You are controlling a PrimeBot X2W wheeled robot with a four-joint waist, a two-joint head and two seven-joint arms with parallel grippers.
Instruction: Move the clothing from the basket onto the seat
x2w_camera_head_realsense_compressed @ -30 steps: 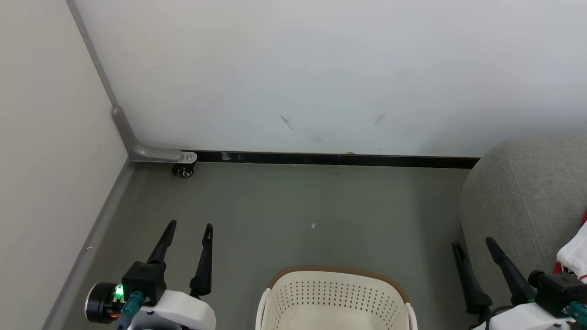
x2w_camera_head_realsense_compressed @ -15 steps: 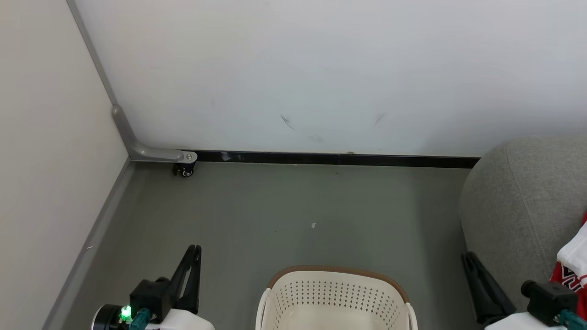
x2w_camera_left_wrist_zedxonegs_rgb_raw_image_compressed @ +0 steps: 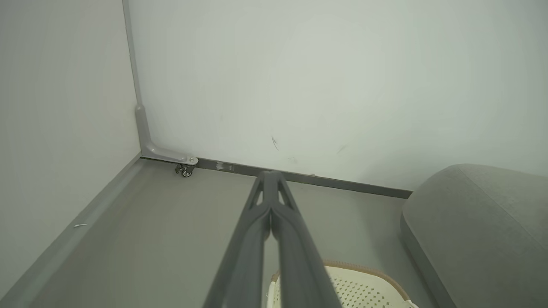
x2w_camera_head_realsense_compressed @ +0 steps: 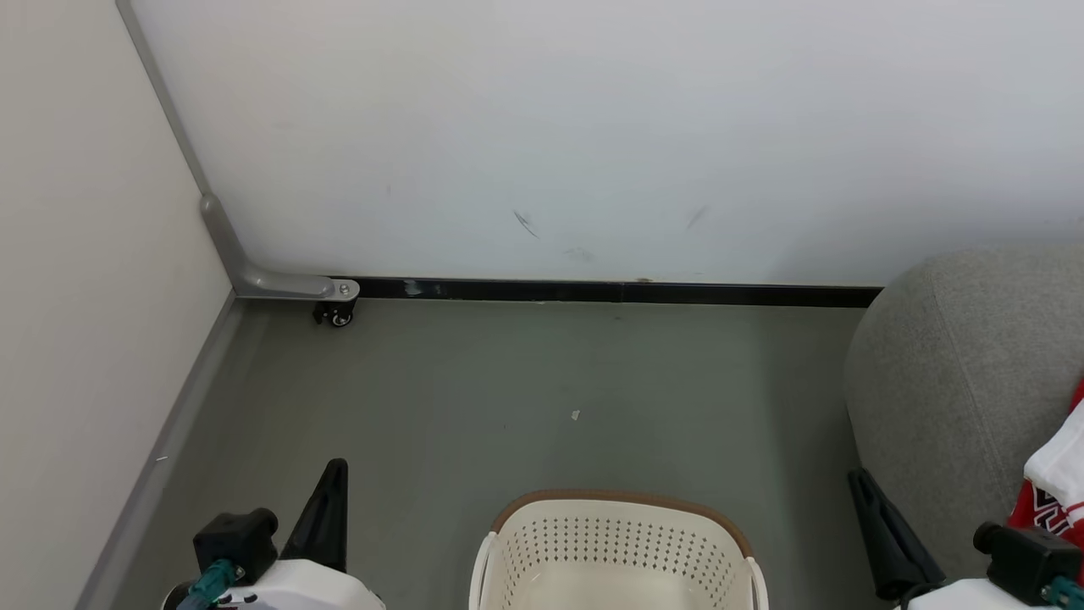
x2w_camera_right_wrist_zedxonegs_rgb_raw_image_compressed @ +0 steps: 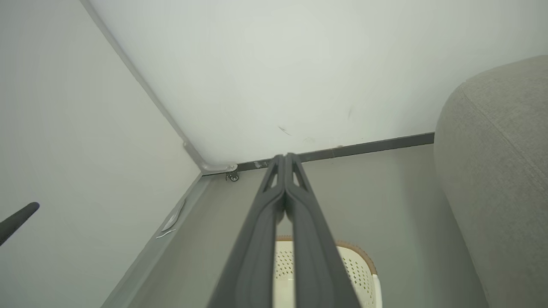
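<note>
My left gripper [x2w_camera_head_realsense_compressed: 336, 471] is at 7 o'clock in the head view. Its two dark fingers are pressed together into one point, and nothing is between them. My right gripper [x2w_camera_head_realsense_compressed: 858, 479] is at 5 o'clock, also fully closed and empty. Its tip is just beside the lower front of the seat [x2w_camera_head_realsense_compressed: 957, 364], but I cannot tell if it touches the fabric.

The clothing [x2w_camera_head_realsense_compressed: 1053, 471] lies on the seat at 4 o'clock, at the very edge of the head view, so I see only a small part. It is red cloth with a white piece folded over it. Below the white there is some black-and-white block lettering, and at the border what looks like striped trim. It is near my right gripper and apart from it.

The seat is light grey, with a rounded corner and a stitched seam, and it fills the side from 3 to 4 o'clock. The basket [x2w_camera_head_realsense_compressed: 622, 498] stands on the grey floor [x2w_camera_head_realsense_compressed: 508, 381] at 6 o'clock, between my two grippers. It is cream-white plastic with rows of small holes and a brown rim. It is near the seat but not touching it.
</note>
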